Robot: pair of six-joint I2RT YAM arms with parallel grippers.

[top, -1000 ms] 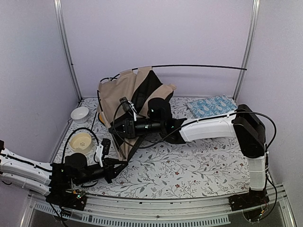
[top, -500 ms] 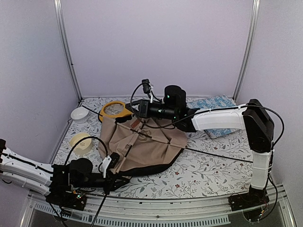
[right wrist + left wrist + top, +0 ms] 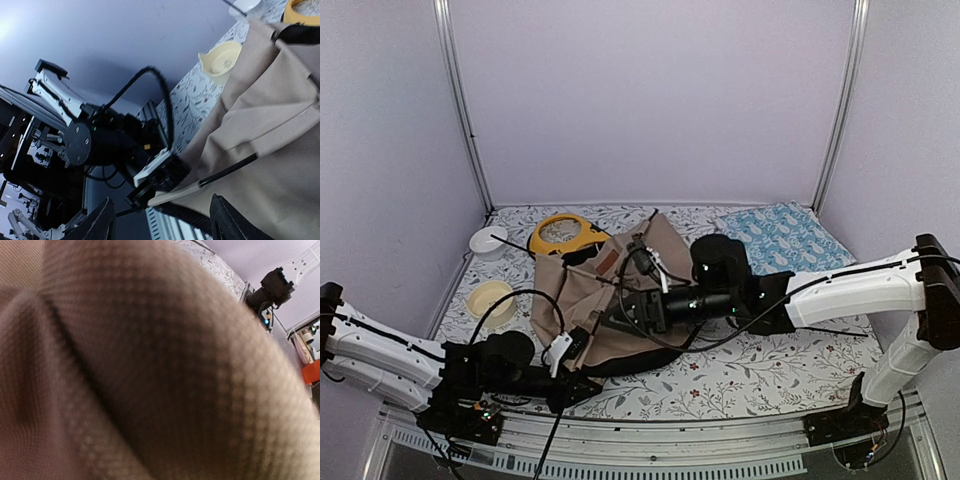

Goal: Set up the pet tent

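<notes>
Top external: the pet tent (image 3: 575, 300) was seen collapsed flat on the table (image 3: 770, 370), its near hem clamped by the closed left gripper (image 3: 570, 385). The right gripper (image 3: 625, 308) was held spread and empty above it. Raising was judged unfinished; the pole by the left gripper should next be gripped.

Floral-print table (image 3: 760, 372) has the pet tent (image 3: 582, 300) slumped mid-frame, yellow feeder (image 3: 560, 233), white bowl (image 3: 487, 241) and cream bowl (image 3: 490, 299) left, blue cushion (image 3: 782, 226) upper right.
</notes>
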